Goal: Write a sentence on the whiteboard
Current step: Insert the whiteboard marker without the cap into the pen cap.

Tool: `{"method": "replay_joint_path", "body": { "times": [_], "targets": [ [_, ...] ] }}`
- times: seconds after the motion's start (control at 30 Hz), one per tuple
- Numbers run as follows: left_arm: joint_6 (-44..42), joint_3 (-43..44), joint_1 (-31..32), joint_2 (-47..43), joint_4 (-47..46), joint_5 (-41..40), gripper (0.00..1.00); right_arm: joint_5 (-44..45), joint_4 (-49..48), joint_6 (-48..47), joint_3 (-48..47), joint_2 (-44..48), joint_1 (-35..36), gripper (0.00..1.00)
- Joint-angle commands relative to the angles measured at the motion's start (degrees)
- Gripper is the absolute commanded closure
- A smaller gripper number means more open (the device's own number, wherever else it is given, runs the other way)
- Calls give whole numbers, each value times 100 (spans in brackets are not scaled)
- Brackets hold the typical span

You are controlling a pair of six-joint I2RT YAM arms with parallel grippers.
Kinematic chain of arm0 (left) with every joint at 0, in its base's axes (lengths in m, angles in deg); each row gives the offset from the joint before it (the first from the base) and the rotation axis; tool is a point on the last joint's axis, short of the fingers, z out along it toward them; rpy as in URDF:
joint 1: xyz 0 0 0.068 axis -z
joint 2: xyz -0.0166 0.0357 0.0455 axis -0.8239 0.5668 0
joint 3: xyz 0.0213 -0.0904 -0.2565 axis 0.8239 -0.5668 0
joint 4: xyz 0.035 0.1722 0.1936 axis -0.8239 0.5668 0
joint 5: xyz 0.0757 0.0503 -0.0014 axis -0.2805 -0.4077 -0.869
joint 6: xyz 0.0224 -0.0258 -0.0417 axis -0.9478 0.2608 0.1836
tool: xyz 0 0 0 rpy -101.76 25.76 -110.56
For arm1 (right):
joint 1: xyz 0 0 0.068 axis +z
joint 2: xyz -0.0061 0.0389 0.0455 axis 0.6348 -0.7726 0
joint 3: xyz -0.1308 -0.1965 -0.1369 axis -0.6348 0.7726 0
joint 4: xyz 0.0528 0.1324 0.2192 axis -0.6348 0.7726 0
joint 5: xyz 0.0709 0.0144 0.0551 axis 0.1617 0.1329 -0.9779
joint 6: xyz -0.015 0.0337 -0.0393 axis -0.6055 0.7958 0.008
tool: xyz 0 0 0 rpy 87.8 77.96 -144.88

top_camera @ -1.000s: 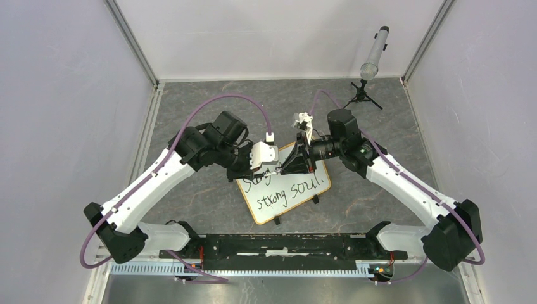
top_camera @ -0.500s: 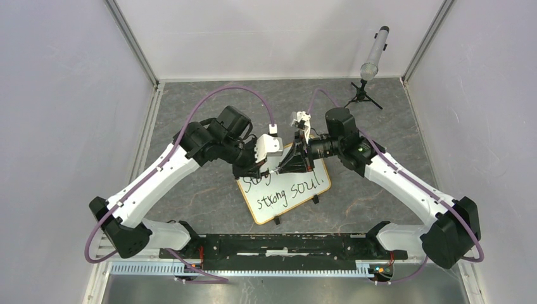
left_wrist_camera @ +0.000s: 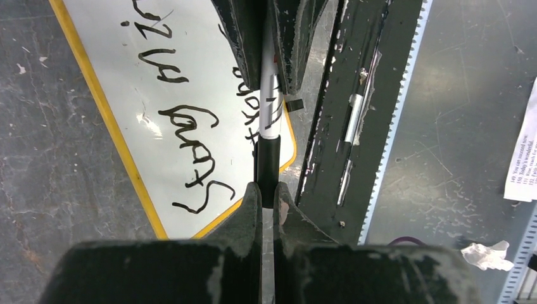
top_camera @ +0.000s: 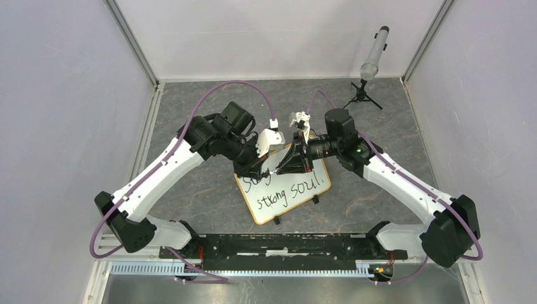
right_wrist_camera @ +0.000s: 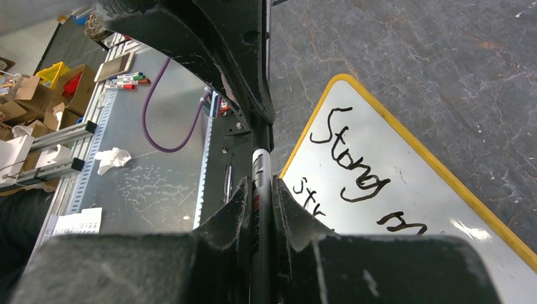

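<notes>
Handwriting in black ink runs in two lines across the small rectangular whiteboard with a thin orange-tan frame and rounded corners. It lies flat and skewed on the mottled grey bench, between the two arms and just beyond the long black rail at the near edge. Its two little black feet point toward the arm bases. The lower line reads "strong soul."; the upper one is partly hidden under the tools. Both arms reach in over the board's far half, tips facing each other. The left tool is clamped tight on the black end of a slim white-barrelled marker. The right tool is closed on the other stretch of the same marker, so the pen bridges the two above the board's far left part. Its tip does not touch the surface. A grey tube on a small black tripod stands at the far right corner, well apart.
</notes>
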Motion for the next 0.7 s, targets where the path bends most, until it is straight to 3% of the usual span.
{"method": "replay_joint_path", "body": {
  "times": [0.0,0.33,0.63,0.67],
  "targets": [
    [560,466,92,84,-1650,1062,98,31,-516,99,120,-172,360,100],
    [1016,812,95,341,-2448,1244,98,-37,-594,265,82,-288,591,100],
    [222,321,-34,-158,-1566,831,97,275,350,-541,-400,-132,36,100],
    [137,276,-34,-172,-1418,659,92,312,407,-583,-439,-100,-2,100]
  ]
}}
